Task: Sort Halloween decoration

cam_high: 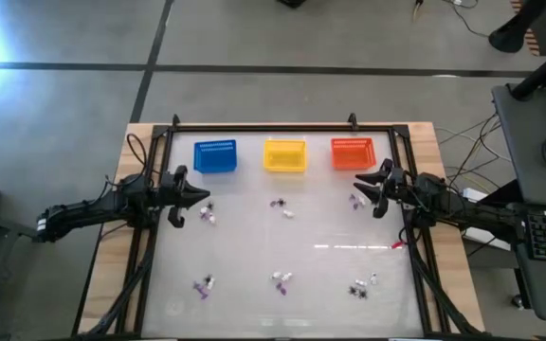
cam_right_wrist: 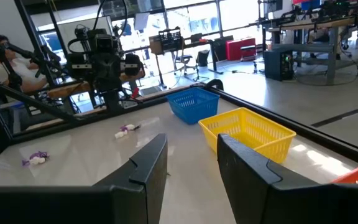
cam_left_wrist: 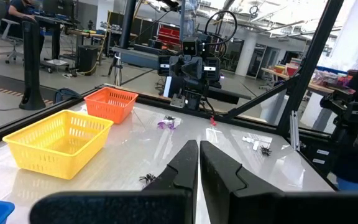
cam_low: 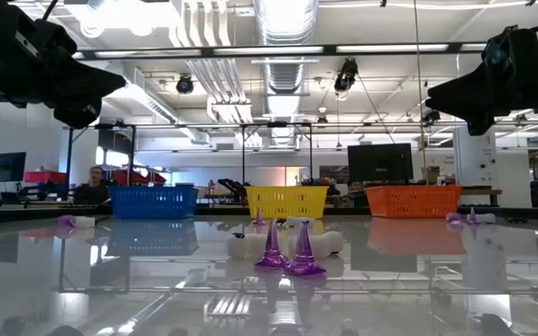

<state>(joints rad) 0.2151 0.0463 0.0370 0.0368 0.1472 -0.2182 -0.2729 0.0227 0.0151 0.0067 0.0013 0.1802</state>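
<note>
Small white, purple and black Halloween trinkets lie scattered on the glossy table top, in little clusters. Two purple cones stand nearest the low camera. My left gripper hovers level and shut at the table's left side, above the clusters. My right gripper hovers level at the right side, open, with nothing between its fingers. Neither gripper touches a trinket.
Three mesh baskets stand in a row along the far edge: blue, yellow, orange-red. A black frame borders the table. A small red item lies near the right rail. A seated person shows in the room beyond.
</note>
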